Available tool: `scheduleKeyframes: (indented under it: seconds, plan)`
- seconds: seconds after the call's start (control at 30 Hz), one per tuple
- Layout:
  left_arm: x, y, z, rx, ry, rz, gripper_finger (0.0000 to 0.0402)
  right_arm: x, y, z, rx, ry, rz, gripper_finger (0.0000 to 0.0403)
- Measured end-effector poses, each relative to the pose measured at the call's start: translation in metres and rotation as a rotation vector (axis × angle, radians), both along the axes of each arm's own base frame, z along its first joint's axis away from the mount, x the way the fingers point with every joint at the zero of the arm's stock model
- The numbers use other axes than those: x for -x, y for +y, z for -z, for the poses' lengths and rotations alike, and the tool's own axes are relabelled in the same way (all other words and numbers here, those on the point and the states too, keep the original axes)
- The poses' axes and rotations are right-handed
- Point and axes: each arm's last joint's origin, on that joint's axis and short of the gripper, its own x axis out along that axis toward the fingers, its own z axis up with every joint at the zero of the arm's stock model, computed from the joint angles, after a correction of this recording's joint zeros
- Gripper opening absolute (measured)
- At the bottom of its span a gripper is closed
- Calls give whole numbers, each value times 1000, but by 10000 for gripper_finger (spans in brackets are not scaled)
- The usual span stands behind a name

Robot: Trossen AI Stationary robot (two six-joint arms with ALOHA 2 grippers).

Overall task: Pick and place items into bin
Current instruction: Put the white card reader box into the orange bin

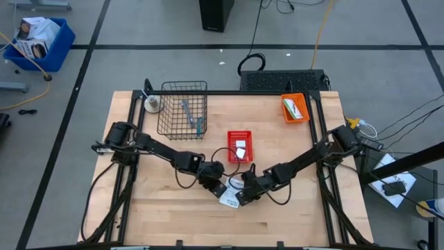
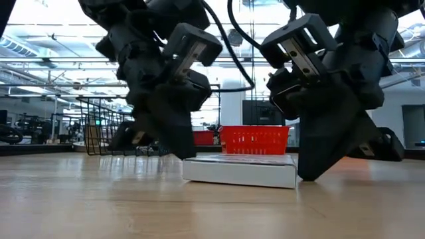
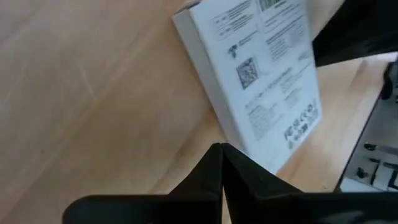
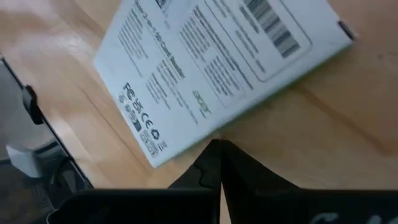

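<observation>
Mid-pick on the flat white printed packet [image 1: 229, 199], lying flat on the bench [image 1: 159, 208] between the two grippers. Left gripper [image 3: 221, 163] pressed down just beside one edge of the packet, fingers [image 3: 210, 180] together and clamped on nothing; right gripper [image 4: 216, 160] likewise down at the opposite edge, fingers [image 4: 205, 171] together, empty. Judged as a squeeze or nudge from both sides, to shift or tip up a packet too flat to pinch from above. Next move likely calls for raising one edge off the wood, opening one pair of fingers and closing them across the thin side, then carrying it off. Beyond the fingers, the small red bin [image 1: 240, 146] with something white inside, close by; farther off the wire basket [image 1: 182, 110] holding a grey metal tool [image 1: 186, 111], and the orange tray [image 1: 295, 108] toward the far corner. In the way: mainly the other arm, crowding the same packet, and trailing cables [image 1: 236, 182] near both wrists.
</observation>
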Motion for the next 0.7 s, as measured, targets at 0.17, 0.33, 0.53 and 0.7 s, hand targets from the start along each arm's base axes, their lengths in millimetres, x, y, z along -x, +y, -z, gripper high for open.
scheduleKeyframes:
  seconds: [0.17,0.33,0.53,0.7]
  plan:
    - [-5,-3,13,70,3,28,4,-4,-3,-1,13,-43,22,0]
    - [-6,-5,18,109,28,31,9,-6,-3,-2,15,-82,42,0]
    - [-5,-6,19,114,30,55,4,-9,2,-7,20,-161,15,0]
    - [-5,-5,19,110,28,51,8,-15,12,-19,-23,-289,-5,0]
